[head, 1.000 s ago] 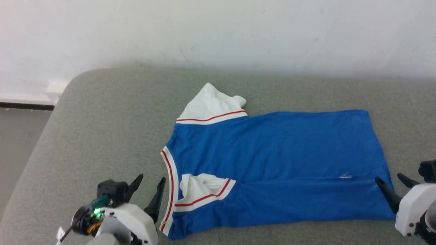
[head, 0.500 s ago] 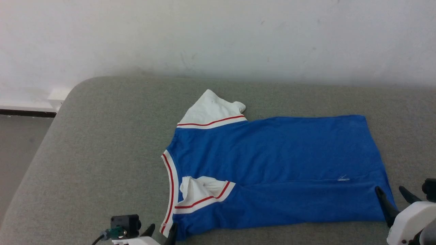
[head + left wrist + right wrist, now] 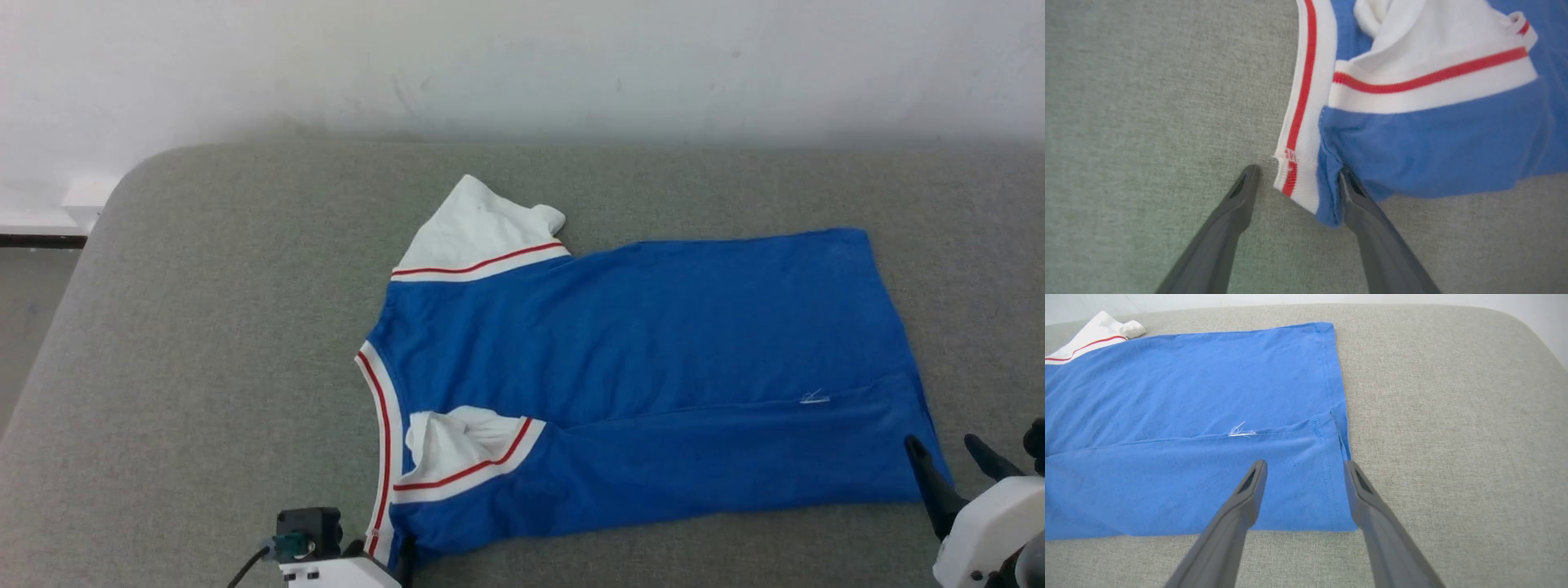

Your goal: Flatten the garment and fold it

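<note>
Soft, even, bright light, faint shadows; the left wrist view is slightly blurred.

Garment [image 3: 653,343] body: plain royal blue. Far sleeve [image 3: 469,233] and near sleeve [image 3: 445,445]: white. Sleeve bands and neck trim [image 3: 380,408]: white with one thin red stripe. Thread mark [image 3: 814,398] on the blue body: white. Padded surface [image 3: 229,327]: grey, fine woven texture. Wall [image 3: 522,65]: white. Left gripper [image 3: 1296,175] and right gripper [image 3: 1304,465] fingers [image 3: 1237,514]: dark grey.
</note>
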You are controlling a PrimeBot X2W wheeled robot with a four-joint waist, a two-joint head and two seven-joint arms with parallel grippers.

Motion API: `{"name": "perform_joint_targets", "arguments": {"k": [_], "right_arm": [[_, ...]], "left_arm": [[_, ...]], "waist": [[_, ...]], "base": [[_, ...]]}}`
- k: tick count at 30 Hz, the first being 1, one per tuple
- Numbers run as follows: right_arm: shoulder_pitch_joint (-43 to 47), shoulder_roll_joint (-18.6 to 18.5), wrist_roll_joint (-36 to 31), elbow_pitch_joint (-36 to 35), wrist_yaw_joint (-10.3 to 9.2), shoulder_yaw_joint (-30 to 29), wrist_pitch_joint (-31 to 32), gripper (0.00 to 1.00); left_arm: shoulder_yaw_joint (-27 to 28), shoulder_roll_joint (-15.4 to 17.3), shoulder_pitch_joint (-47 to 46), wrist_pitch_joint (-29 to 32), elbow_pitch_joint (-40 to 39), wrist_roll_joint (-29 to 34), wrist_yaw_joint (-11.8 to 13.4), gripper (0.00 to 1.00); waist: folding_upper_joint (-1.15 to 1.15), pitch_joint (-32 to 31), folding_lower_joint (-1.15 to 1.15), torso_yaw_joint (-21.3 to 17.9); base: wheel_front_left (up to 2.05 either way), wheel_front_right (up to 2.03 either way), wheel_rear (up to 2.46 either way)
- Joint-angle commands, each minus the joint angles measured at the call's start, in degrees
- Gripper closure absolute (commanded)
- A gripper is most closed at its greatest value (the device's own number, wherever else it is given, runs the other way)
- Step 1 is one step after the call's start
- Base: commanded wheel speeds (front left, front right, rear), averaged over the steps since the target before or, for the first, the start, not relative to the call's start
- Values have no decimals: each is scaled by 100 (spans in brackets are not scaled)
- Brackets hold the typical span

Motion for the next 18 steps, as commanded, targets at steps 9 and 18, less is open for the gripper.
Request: {"name": "perform_joint_targets", "arguments": {"k": [9,18], "right_arm": [[17,-172,-248,155,-11,-137,252,0],[-421,-16,-763,1009,-11,-453,804,0]], "left_arm": [[-179,-249,-84,28,455,-173,-546,100],[10,-108,-267,-580,23,129,-455,100]], "waist": [[0,-83,0,72],[0,-100,0,338]], "base": [[0,0,0],[0,0,0]]}}
